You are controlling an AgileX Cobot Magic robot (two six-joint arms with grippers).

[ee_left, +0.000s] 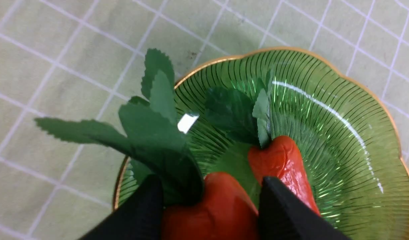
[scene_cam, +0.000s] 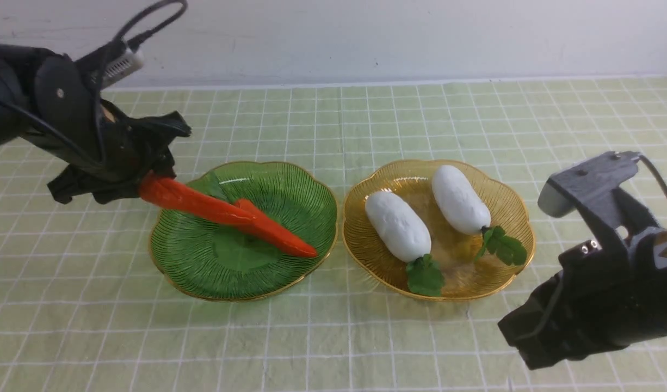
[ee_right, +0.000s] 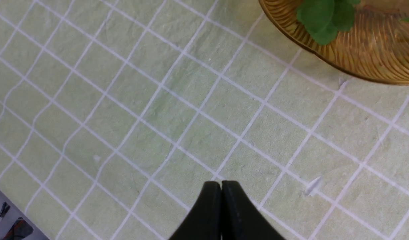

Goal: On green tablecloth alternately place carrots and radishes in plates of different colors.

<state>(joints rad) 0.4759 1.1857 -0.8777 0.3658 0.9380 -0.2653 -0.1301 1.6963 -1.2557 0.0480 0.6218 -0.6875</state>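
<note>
- Right gripper [ee_right: 221, 186], lower right of the front view and nearest you: its jaws are pressed fully together with nothing between them. It hangs over bare cloth [scene_cam: 366, 337], just short of the amber plate [scene_cam: 508, 209].
- Amber plate, right of centre: two radishes [scene_cam: 397, 225] [scene_cam: 459, 200] lie side by side inside it, leaf tufts towards the near rim. This side looks done.
- Green plate [scene_cam: 290, 188], left of centre: a second carrot [scene_cam: 282, 238] lies in it, tip towards the gap between the plates.
- Left gripper [ee_left: 211, 191], at the left of the frame: its jaws are partly open and clamp the held carrot [scene_cam: 192, 201] at its thick end, just below the leaves. The carrot slopes down over the plate. You cannot tell whether its tip touches the second carrot.
- Handling, as judged: the carrot looks glossy, stiff and light, so it may slip or roll on release. The thick end is the sound hold, since the leaves look limp.
- Edges: both plates have raised, scalloped rims and sit almost rim to rim. They look light enough to shift if bumped.
- Room: the cloth is bare in front of the plates and beyond them to the far edge. Withdraw to the left, away from the rim.
</note>
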